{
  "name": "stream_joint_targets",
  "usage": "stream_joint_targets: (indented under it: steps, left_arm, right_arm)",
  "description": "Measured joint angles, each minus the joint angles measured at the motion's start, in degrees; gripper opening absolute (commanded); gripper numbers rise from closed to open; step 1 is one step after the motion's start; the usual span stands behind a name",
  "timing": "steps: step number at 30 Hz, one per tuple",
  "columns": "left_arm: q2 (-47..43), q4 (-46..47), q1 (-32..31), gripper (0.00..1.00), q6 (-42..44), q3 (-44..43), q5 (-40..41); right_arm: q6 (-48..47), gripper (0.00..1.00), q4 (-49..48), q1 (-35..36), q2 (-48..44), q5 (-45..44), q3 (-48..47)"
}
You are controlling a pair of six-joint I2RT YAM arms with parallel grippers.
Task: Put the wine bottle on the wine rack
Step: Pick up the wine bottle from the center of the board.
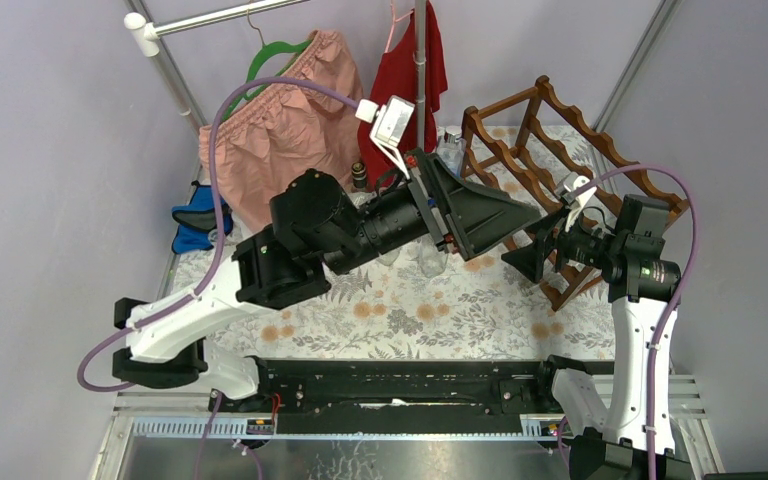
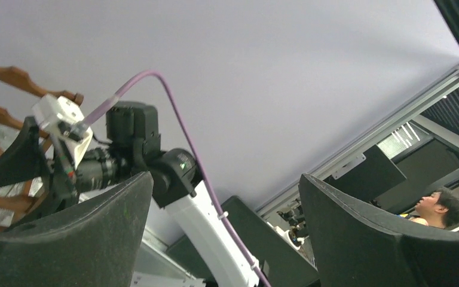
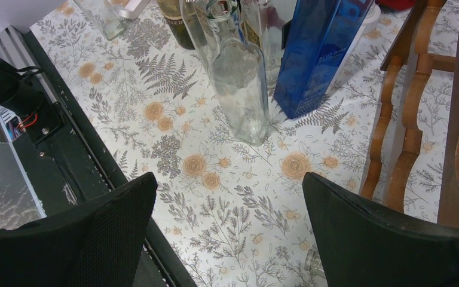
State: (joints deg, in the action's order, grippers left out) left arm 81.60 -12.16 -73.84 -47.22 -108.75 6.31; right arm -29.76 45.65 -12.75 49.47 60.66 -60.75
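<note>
The reddish-brown wine rack [image 1: 560, 140] stands at the back right of the flowered tablecloth; its legs [image 3: 406, 137] show at the right edge of the right wrist view, its wavy rails [image 2: 12, 78] in the left wrist view. Several bottles stand left of it: a tall clear glass one [image 3: 239, 78], a dark labelled one [image 3: 176, 24] and a blue one [image 3: 323, 54]. Which is the wine bottle I cannot tell. My right gripper [image 3: 230, 227] hangs open over bare cloth in front of the clear bottle, holding nothing. My left gripper [image 1: 520, 215] is raised above the bottles, open and empty, facing the wall.
A small clear glass [image 3: 104, 18] stands at the cloth's far corner. Pink shorts [image 1: 280, 130] and a red garment [image 1: 405, 75] hang from a rail at the back. The black base rail [image 1: 410, 385] runs along the near edge. The right arm [image 2: 155, 167] is close to the left gripper.
</note>
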Motion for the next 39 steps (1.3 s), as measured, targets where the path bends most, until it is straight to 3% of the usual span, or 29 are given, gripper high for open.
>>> stream_joint_targets:
  steps: [17,39]
  left_arm:
    - [5.9,1.9,-5.7,0.99,10.5,-10.4,3.2]
    - [5.8,3.9,-6.2,0.99,16.3,-6.3,4.5]
  right_arm:
    - [-1.3,1.0,0.4,0.0,-0.2,0.0,0.2]
    - [-3.0,1.0,2.6,0.0,0.7,0.0,0.2]
